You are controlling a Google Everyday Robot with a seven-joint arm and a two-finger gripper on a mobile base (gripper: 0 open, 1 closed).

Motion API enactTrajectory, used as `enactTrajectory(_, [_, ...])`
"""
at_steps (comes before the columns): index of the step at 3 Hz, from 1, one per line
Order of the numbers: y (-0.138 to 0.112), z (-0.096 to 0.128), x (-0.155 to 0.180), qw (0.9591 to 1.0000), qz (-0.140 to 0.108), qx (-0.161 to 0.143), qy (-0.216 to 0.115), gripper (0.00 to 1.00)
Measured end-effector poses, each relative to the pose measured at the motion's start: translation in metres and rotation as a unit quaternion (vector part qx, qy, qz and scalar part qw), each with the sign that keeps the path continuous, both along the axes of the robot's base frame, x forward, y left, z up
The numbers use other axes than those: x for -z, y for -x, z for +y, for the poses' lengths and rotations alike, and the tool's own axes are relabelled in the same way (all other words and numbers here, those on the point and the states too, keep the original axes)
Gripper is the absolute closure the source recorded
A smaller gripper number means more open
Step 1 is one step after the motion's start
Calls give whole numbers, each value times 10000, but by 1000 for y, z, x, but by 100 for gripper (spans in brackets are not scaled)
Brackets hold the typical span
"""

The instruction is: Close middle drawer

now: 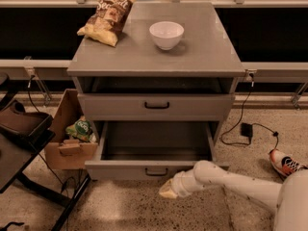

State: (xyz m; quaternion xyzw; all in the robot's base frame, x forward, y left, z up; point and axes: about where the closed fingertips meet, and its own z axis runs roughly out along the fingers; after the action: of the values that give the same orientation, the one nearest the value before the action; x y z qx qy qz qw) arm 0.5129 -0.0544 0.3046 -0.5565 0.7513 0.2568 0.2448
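The middle drawer (120, 170) is pulled out of the grey cabinet, and its plain grey inside (156, 139) shows empty. Its flat front carries a small black handle (156, 172). Above it the topmost drawer front (192, 107) is nearly in, with a dark gap over it. The lowest front is hidden under the open drawer. My gripper (168, 190) is at the end of the white arm (231, 182), low by the floor. It is just in front of and below the middle drawer's front, slightly right of the handle.
A chip bag (108, 18) and a white bowl (166, 34) sit on the cabinet top (211, 52). A cardboard box (67, 150) with packets stands left of the drawer. A black stand (24, 129) is at far left. A cable and adapter (246, 129) and a shoe (285, 163) lie at right.
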Motion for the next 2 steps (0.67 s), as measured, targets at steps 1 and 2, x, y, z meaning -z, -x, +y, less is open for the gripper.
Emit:
enactTrajectory(1, [-34, -1, -12, 9996, -145, -174, 139, 100])
enactTrajectory(2, [-79, 0, -27, 9982, -315, -390, 317, 100])
